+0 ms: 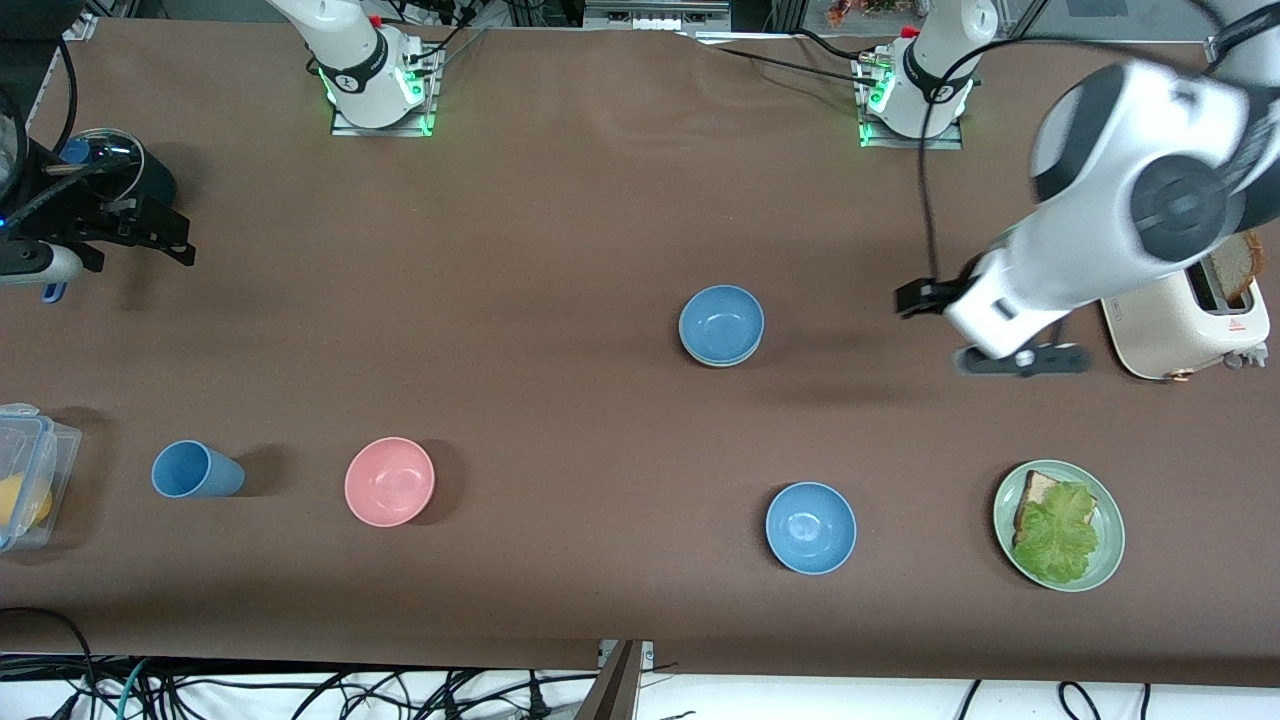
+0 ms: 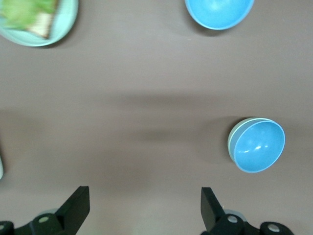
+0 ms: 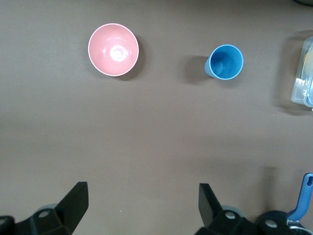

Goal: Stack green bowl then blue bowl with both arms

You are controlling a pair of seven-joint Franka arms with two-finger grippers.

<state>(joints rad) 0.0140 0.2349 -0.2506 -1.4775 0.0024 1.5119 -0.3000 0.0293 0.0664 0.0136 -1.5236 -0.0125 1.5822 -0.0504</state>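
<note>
Brown table (image 1: 560, 250): left gripper (image 2: 144, 208) and right gripper (image 3: 142, 205) spread wide, empty.

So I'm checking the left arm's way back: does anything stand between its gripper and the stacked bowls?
Nothing visible does. The left gripper is open, up over bare table beside the toaster. Only bare table lies between it and the blue bowl nested in the green bowl.

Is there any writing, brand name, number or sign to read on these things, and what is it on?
No words or numbers can be read.
Toaster: a small red triangle sign with tiny marks beside it, too small to read.
Bowls, blue cup, green plate and plastic box: plain, no text.
</note>
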